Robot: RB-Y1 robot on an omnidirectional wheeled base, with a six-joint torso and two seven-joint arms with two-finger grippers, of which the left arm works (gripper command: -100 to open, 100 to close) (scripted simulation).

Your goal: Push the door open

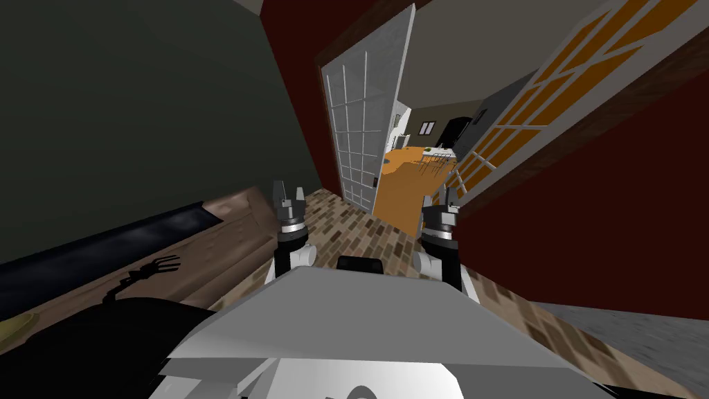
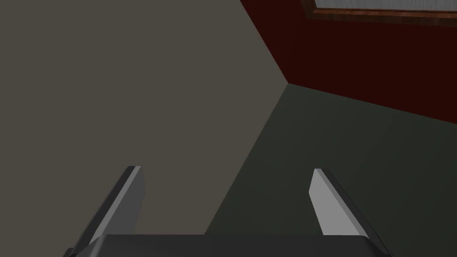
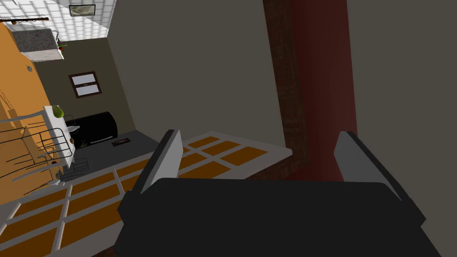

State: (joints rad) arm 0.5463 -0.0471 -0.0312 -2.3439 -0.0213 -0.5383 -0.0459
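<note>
A double door stands ahead of me in a brown frame. Its left leaf is pale grey with a grid of panes and a small dark handle, and it is swung partly inward. The right leaf, white-barred with orange panes, is swung far to the right; it lies just beyond my right gripper's fingers as the barred leaf. My right gripper is open and holds nothing, close to that leaf's lower edge. My left gripper is open and empty, short of the left leaf.
Dark red walls flank the doorway. I stand on a brick-patterned floor. A long brown piece of furniture with a dark top runs along my left. Through the gap lie an orange floor and a white table with wire chairs.
</note>
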